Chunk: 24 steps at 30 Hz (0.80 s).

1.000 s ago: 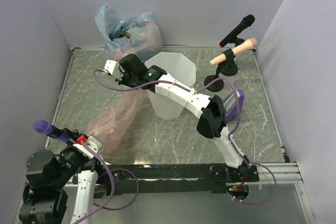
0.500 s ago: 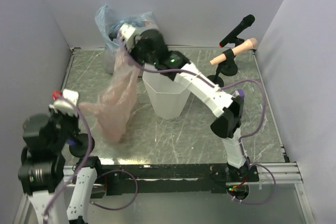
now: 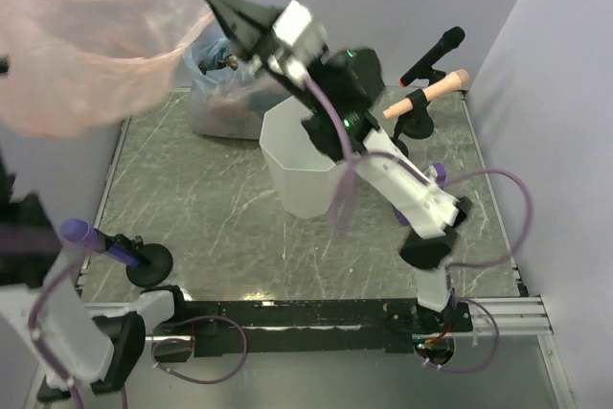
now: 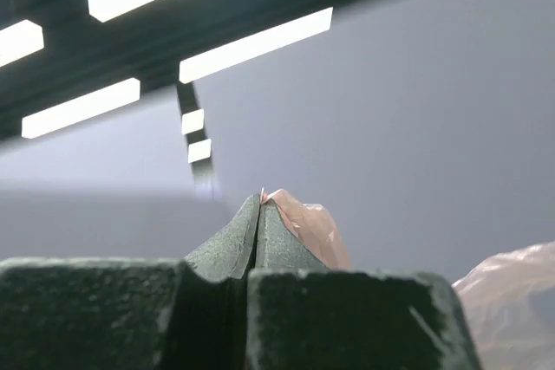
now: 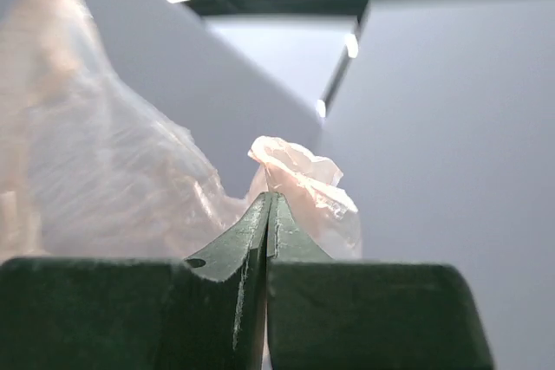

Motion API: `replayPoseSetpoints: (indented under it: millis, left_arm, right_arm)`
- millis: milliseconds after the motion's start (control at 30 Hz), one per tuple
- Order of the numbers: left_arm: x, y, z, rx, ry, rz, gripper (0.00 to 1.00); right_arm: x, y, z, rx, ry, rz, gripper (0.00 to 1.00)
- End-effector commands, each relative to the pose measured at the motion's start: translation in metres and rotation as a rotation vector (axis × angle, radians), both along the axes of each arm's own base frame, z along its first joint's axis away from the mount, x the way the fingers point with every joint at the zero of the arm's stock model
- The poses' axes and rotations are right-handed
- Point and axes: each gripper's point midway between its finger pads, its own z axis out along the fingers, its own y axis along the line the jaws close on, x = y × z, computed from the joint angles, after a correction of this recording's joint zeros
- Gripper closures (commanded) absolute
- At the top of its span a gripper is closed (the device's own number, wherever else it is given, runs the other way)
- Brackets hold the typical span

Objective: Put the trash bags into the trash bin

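Top external alone: trash bin (image 3: 292, 171)

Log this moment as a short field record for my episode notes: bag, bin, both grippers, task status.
pink trash bag: held high above the table, stretched between both grippers
left gripper: shut on a bag edge
right gripper: shut on a bunched bag edge
trash bin: upright on the table, bag not in it
stuffed bluish bag: on the table behind the bin
task status: not yet done
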Motion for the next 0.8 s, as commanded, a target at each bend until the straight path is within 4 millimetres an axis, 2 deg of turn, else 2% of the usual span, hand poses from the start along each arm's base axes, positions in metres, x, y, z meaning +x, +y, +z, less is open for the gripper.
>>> replayPoseSetpoints:
  millis: [0,33,67,100,133,167,200,233,267,300,333,367,433,600,767]
  left_arm:
    - [-0.137,-0.077,0.027,0.299,-0.327,-0.216,0.99]
    - [-0.120,-0.090,-0.002,0.380,-0.222,-0.239,0.99]
    - [-0.091,-0.105,-0.055,0.500,-0.051,-0.275,0.99]
    - [-0.051,-0.118,-0.135,0.640,0.185,-0.345,0.99]
    - [-0.034,-0.125,-0.224,0.818,0.417,-0.383,0.99]
    - [-0.034,-0.123,-0.315,1.014,0.608,-0.404,0.99]
    - [-0.037,-0.107,-0.407,1.184,0.819,-0.399,0.99]
    - [-0.044,-0.100,-0.439,1.103,0.898,-0.374,0.99]
    - [-0.050,-0.089,-0.475,1.160,0.946,-0.320,0.99]
    - [-0.053,-0.084,-0.491,1.225,0.923,-0.256,0.99]
    - [-0.056,-0.084,-0.494,1.250,0.861,-0.207,0.99]
    - [-0.057,-0.091,-0.485,1.197,0.798,-0.206,0.99]
    - [-0.063,-0.103,-0.462,1.069,0.718,-0.257,0.99]
    - [-0.058,-0.105,-0.438,0.867,0.800,-0.343,0.99]
    - [-0.056,-0.106,-0.401,0.692,0.742,-0.366,0.99]
  right_arm:
    - [-0.114,-0.075,0.058,0.174,-0.373,-0.012,1.00]
    - [-0.107,-0.069,0.040,0.121,-0.329,-0.021,1.00]
    - [-0.091,-0.052,0.002,0.024,-0.251,-0.029,1.00]
    - [-0.074,-0.036,-0.041,-0.082,-0.175,-0.044,1.00]
    - [-0.056,-0.020,-0.103,-0.237,-0.094,-0.056,1.00]
    - [-0.043,-0.005,-0.170,-0.427,-0.040,-0.052,1.00]
    - [-0.039,0.001,-0.234,-0.628,0.025,-0.031,1.00]
    - [-0.040,-0.002,-0.284,-0.759,0.097,0.001,1.00]
    - [-0.044,-0.010,-0.317,-0.820,0.162,0.048,1.00]
    - [-0.052,-0.017,-0.334,-0.843,0.189,0.072,1.00]
    - [-0.060,-0.025,-0.340,-0.854,0.183,0.084,1.00]
    - [-0.067,-0.026,-0.335,-0.841,0.179,0.106,1.00]
    - [-0.070,-0.026,-0.311,-0.781,0.187,0.115,1.00]
    - [-0.060,-0.021,-0.266,-0.671,0.198,0.089,1.00]
    - [-0.068,-0.021,-0.240,-0.645,0.187,0.137,1.00]
